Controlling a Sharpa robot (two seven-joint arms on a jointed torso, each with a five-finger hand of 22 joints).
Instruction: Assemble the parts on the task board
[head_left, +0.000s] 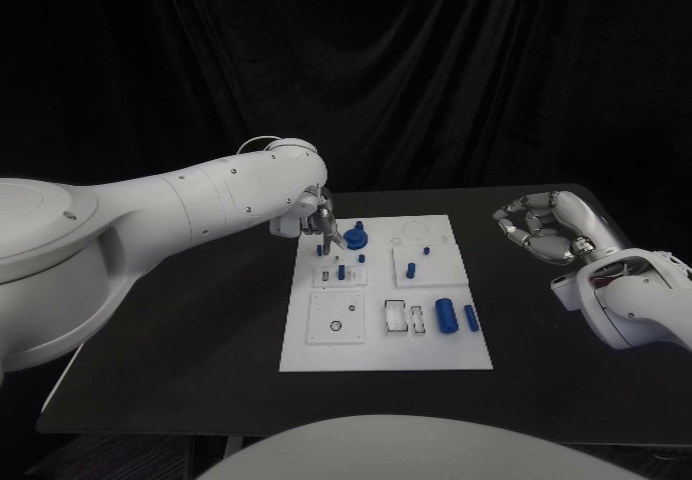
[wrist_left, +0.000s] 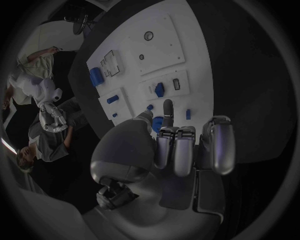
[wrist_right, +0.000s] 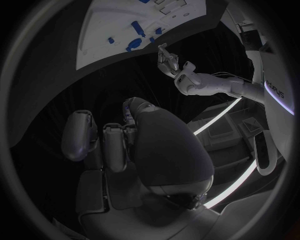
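The flat white rectangular task board (head_left: 385, 296) lies in the middle of the black bench (head_left: 188, 330), its small blue plastic parts spread over it: a round blue knob-like piece (head_left: 356, 239) at the far left, small pegs (head_left: 411, 269) in the middle, and a larger blue cylinder (head_left: 447, 314) with a slim rod (head_left: 470, 319) beside it near the right edge. The left hand (head_left: 320, 222) hangs over the far left corner of the board, just beside the round piece. In the left wrist view its fingers (wrist_left: 167, 109) reach down towards the small blue block in the little white plate, probably to seat or pick it, but whether they grip anything I cannot tell. The right hand (head_left: 544, 229) waits well off the board on the right, above the bench, likely parked to keep the work area free; its fingers (wrist_right: 114, 145) are curled in with nothing in them.
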